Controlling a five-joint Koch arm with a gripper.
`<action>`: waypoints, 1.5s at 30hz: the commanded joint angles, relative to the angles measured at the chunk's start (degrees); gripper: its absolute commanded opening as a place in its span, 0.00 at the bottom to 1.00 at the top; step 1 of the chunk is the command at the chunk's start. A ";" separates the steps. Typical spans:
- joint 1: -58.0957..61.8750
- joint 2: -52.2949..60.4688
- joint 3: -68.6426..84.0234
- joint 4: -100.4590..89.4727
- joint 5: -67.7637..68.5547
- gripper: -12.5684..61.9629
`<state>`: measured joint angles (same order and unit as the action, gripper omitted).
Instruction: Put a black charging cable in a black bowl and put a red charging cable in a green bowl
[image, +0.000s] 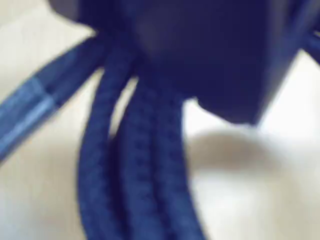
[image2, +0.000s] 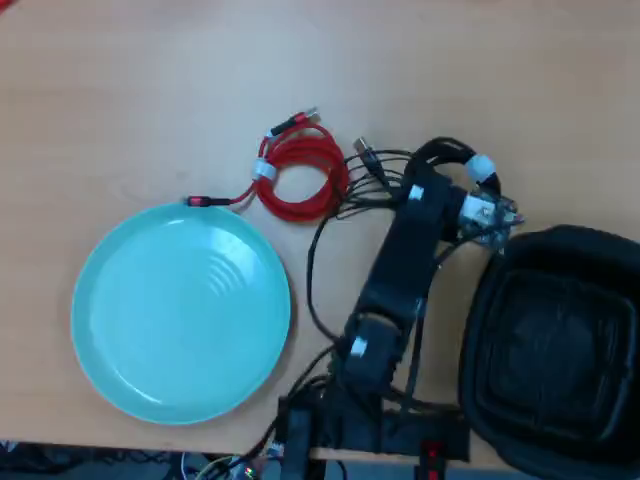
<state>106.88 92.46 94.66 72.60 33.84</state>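
The black charging cable (image2: 447, 152) is a small coil with a white tie, lying just above the black bowl's (image2: 560, 350) top left corner in the overhead view. My gripper (image2: 462, 197) sits right over the coil. In the blurred wrist view, the cable's braided strands (image: 135, 165) run out from under the dark gripper (image: 165, 75), which looks shut on them. The red charging cable (image2: 302, 178) lies coiled on the table to the left of the gripper, above the green bowl (image2: 120, 340). Both bowls are empty.
The arm's own loose black wires (image2: 312, 270) trail between the green bowl and the arm. The arm's base (image2: 370, 430) stands at the table's near edge. Bare wooden table (image2: 150, 100) fills the top left.
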 joint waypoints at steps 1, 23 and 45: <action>-1.14 8.88 -5.10 -0.09 -0.26 0.08; 3.78 30.85 -4.66 -0.62 -12.74 0.09; 42.71 37.18 5.36 4.66 -28.12 0.08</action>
<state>146.69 127.62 103.45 79.01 6.86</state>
